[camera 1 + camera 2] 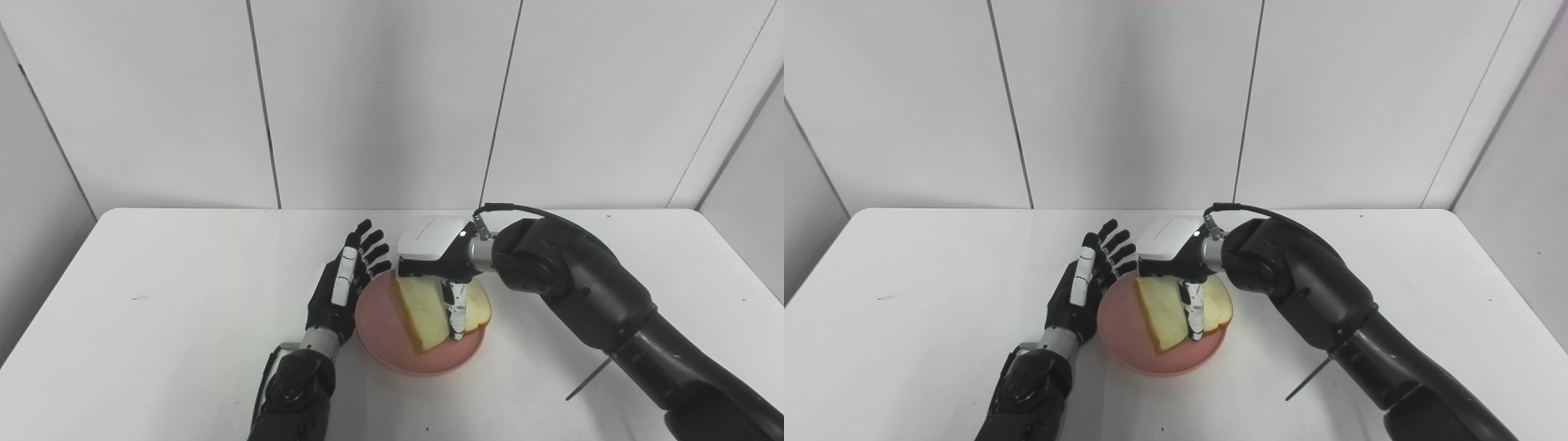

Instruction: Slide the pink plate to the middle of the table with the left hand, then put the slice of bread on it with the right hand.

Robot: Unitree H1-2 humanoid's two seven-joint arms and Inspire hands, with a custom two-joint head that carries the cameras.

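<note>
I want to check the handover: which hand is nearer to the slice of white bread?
Right. The right hand is directly over the slice of white bread and grips it above the round pink plate. The left hand stands open beside the plate's left rim, apart from the bread.

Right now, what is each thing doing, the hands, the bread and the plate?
Plate: flat on the table, mid-table.
Bread: over the plate, tilted, one edge on it.
Right hand: shut on the bread from above.
Left hand: open, fingers apart, beside the plate's left rim.
</note>
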